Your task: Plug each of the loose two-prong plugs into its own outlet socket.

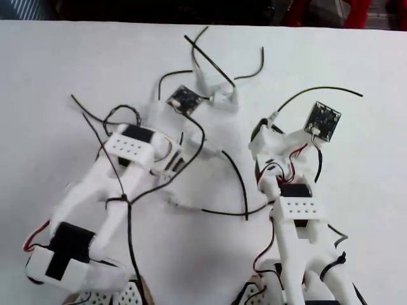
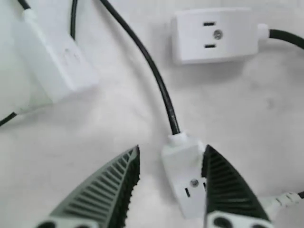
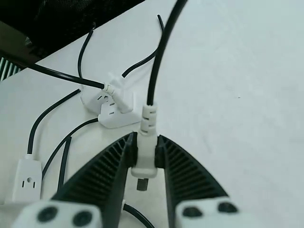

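Black cords (image 1: 238,176) are crossing the middle of the table (image 1: 356,57), blocking any low pass there. Sockets (image 3: 113,116) are lying bunched at the far centre, with more cords looping round them. Inside the left gripper (image 2: 172,152) a socket (image 2: 183,175) is filling one side, leaving a gap beside the other finger (image 2: 118,185). The table's far right and far left are lying bare.
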You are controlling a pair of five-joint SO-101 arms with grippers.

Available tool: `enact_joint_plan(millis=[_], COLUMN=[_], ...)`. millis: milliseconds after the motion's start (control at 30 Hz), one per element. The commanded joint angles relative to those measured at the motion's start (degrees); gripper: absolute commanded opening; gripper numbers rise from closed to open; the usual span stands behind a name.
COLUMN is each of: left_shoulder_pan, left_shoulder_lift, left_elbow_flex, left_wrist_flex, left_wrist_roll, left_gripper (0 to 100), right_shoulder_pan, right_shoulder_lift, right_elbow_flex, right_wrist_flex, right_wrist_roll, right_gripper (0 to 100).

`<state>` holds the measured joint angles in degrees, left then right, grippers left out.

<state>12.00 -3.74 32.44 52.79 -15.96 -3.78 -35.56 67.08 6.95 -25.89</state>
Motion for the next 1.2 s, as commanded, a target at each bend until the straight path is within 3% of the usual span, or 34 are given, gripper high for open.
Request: enact_joint_plan(millis=[0,233,433,767,1000,1167], left_shoulder_pan=[-4.1,-5.2,-4.6,5.1,9.2,4.4], left_shoulder_lift=[-1.2,-1.2,-1.2,-1.2,-0.7,-0.6], left_elbow_flex=[-4.6,-13.3,-13.2,-12.7,-2.4,3.5], left_wrist_flex=[1.9,17.8,18.6,24.1,14.3,6.8], left_wrist_roll=[1.3,0.4,0.4,0.3,0.4,0.4], left_gripper=[27,27,27,26,27,31], right_shoulder_pan=[0.3,0.2,0.2,0.2,0.2,0.2], right_shoulder_lift=[-1.9,-1.9,-1.9,-1.9,-1.9,-1.9], right_elbow_flex=[-0.4,-0.4,-0.4,-0.4,-0.1,-0.1], right_wrist_flex=[-0.9,-0.9,-0.9,-0.9,-1.0,-1.0], right_wrist_roll=[-0.2,-0.2,-0.2,-0.2,-0.2,-0.2], right_gripper=[1.7,1.7,1.7,1.7,1.7,1.7])
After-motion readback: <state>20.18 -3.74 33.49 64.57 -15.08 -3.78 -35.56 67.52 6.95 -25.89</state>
